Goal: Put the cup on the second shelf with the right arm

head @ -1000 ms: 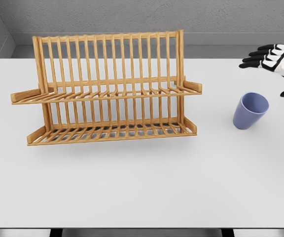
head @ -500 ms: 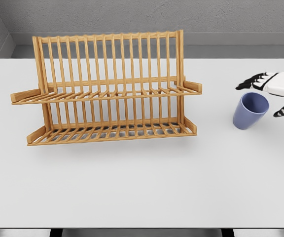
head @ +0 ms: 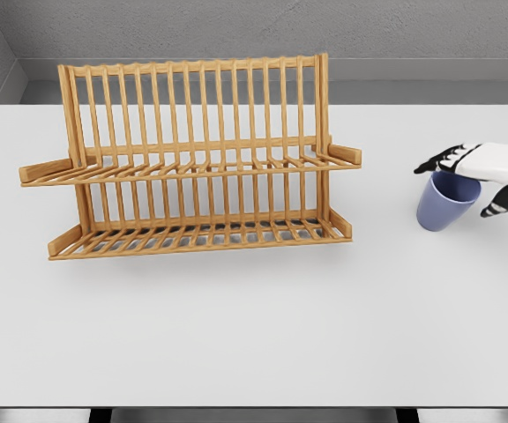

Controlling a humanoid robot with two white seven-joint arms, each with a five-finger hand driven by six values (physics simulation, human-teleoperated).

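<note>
Blue cup (head: 443, 209), tan wooden rack (head: 192, 159), white table (head: 254, 335), white-and-black hand (head: 483, 172).

wooden rack (head: 192, 159), matt cup (head: 444, 204), smooth table (head: 254, 326)

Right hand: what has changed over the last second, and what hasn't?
The right hand came down and left from the far right edge to the blue cup's rim, fingers spread, nothing grasped. Cup and wooden dish rack stayed put on the white table.

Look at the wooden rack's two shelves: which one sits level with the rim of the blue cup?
The upper shelf of the rack: its slats run about level with the cup rim, while the lower shelf lies about level with the cup's base.
</note>
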